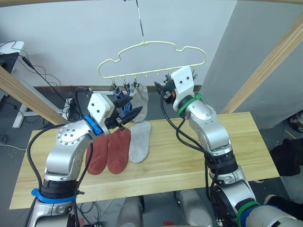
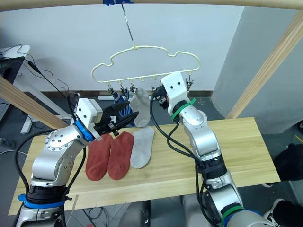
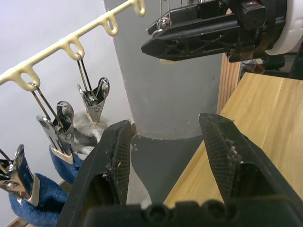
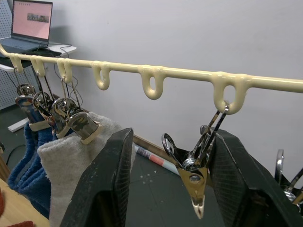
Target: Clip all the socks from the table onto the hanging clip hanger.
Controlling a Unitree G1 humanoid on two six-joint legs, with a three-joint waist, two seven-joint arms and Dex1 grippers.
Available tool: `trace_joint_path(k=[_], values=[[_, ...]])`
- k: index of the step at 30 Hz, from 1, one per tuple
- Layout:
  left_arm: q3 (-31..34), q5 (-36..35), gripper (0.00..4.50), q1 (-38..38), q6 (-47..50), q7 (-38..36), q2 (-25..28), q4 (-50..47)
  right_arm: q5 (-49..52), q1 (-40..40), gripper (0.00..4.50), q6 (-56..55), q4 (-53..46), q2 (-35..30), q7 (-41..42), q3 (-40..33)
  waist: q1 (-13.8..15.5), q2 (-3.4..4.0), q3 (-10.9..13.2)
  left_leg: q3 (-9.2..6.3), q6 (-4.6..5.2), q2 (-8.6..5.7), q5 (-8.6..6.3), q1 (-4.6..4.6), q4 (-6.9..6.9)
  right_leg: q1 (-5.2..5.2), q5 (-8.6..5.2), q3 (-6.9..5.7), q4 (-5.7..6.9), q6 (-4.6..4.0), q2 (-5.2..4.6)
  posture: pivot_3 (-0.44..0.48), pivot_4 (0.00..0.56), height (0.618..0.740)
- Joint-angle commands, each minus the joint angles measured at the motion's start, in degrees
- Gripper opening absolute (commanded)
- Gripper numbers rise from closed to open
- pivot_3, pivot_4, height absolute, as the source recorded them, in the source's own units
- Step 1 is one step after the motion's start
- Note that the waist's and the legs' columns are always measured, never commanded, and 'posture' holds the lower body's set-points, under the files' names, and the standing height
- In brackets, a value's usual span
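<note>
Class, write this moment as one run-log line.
hung: blue socks, grey sock | table: two red socks, grey sock | left claw open, empty | right claw open around clip

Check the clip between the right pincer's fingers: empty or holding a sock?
Empty. The clip hangs bare between the open right pincer; no fabric in it.

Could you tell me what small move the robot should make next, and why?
Probably lower the open, empty left gripper to the grey sock on the table. A free metal clip already hangs between the open right gripper's fingers, and three socks remain unhung.
</note>
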Motion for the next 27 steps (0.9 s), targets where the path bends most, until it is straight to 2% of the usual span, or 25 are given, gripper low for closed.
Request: trace_joint_path(k=[1,4,5,7,11,13,20,24,27], values=[[0.43,0.22,2.52,0.28,-1.67,-0.56,0.09,-0.22,1.05,-1.4,2.36,-1.87,-1.3,0.6,-0.58,-0.79,0.0,0.0,0.0,0.0,0.0,0.0,0.0,0.0,0.0,0.0,0.0,0.0,0.0,0.0,0.0,-0.19,0.268,0.74],[0.36,0.35,2.52,0.66,-2.1,-0.71,-0.04,0.06,1.12,-1.77,2.36,-2.26,-0.81,0.88,-0.86,-1.04,-0.02,0.01,-0.01,0.0,0.0,0.0,0.0,0.0,0.0,0.0,0.0,0.0,0.0,0.0,0.0,-0.19,0.266,0.74],[0.27,0.43,2.52,0.88,-2.2,-0.69,-0.12,0.04,1.12,-1.93,2.17,-2.4,-0.56,1.0,-1.02,-1.17,-0.07,0.01,-0.01,0.01,0.0,0.0,0.0,0.0,0.0,0.0,0.0,0.0,0.0,0.0,0.0,-0.19,0.266,0.74],[0.15,0.54,2.52,1.14,-2.41,-0.63,-0.23,0.02,1.07,-2.11,1.72,-2.62,-0.23,1.15,-1.21,-1.36,-0.08,0.01,-0.01,0.01,0.0,0.0,0.0,0.0,0.0,-0.02,0.01,0.01,0.02,-0.01,0.0,-0.19,0.266,0.74],[-0.01,1.08,2.52,1.58,-3.25,-0.3,-0.54,0.61,1.22,-2.21,0.43,-2.91,0.08,1.25,-1.43,-1.53,-0.02,0.01,-0.01,0.0,0.0,0.0,0.0,0.0,0.0,-0.02,0.01,0.0,0.03,-0.01,0.0,-0.19,0.266,0.74],[-0.5,1.95,2.52,2.02,-4.16,0.33,-1.05,1.16,1.4,-2.24,0.04,-3.0,0.23,1.28,-1.55,-1.75,-0.03,0.01,-0.01,0.02,0.0,0.0,0.0,0.0,0.0,-0.02,0.01,0.02,0.02,-0.01,0.0,-0.19,0.266,0.74],[-4.96,7.97,2.52,5.04,-6.11,3.67,-3.95,3.65,1.91,-2.54,0.02,-2.76,0.28,1.09,-1.61,-2.24,-0.01,0.02,-0.02,0.02,0.0,-0.02,0.0,0.0,0.0,-0.02,0.01,0.01,0.03,-0.02,-0.03,-0.19,0.27,0.74],[-7.82,10.72,3.3,6.27,-5.63,6.36,-6.99,6.14,2.22,-2.52,0.0,-2.55,0.14,1.07,-1.51,-2.25,-0.02,0.02,-0.02,0.02,0.0,-0.02,0.0,0.01,0.01,-0.02,0.01,0.01,0.05,-0.02,-0.04,-0.196,0.27,0.74],[-9.45,14.79,4.05,5.82,-6.22,12.11,-11.13,11.44,2.52,-2.27,0.0,-2.11,-0.36,0.87,-1.27,-2.02,0.0,0.02,-0.03,0.02,0.0,-0.03,0.0,0.01,0.01,-0.02,0.02,0.01,0.07,-0.02,-0.04,-0.202,0.271,0.74]])
